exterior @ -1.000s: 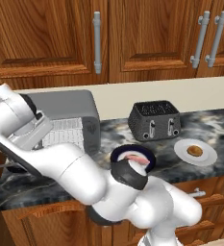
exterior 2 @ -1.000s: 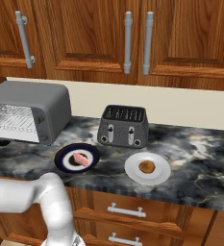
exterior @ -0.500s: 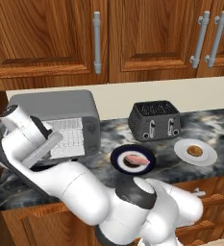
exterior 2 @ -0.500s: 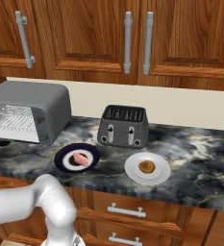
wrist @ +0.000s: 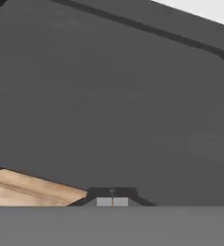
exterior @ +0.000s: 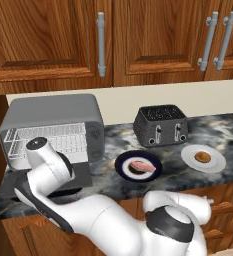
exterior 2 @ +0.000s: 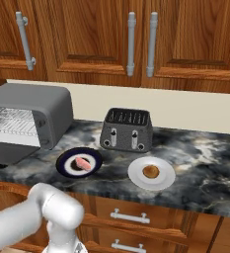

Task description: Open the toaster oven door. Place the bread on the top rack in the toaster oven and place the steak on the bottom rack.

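**End effector pressed shut at the lowered toaster oven door**

Your end effector [wrist: 112, 198] has its fingertips pressed together with nothing between them; in the hand view they sit at the bottom edge, right up against the flat dark-grey panel of the toaster oven door [wrist: 113, 96], which runs across nearly the whole picture; whether they touch the panel you cannot tell from here; a strip of light wood shows at the lower left of that view.

In the left base view you see the arm bent low in front of the toaster oven [exterior: 53, 117] at the left end of the bench [exterior: 113, 142]; the door [exterior: 78, 175] lies folded down and flat before the oven's mouth, partly hidden by the arm; the white wire racks [exterior: 48, 140] stand exposed inside, though top and bottom are hard to tell apart from this angle.

The steak [exterior: 141, 165] lies on a dark plate [exterior: 123, 167] to the right of the oven, well apart from your end effector; the bread [exterior: 202, 157] rests on a white plate [exterior: 215, 165] farther right still; a black four-slot toaster [exterior: 160, 125] stands behind and between the two plates.

From the right base view the same order holds: oven [exterior 2: 30, 111] at the left with its door down, steak [exterior 2: 83, 163] near the middle, bread [exterior 2: 150, 171] to its right; both pieces are on their plates, outside the oven.
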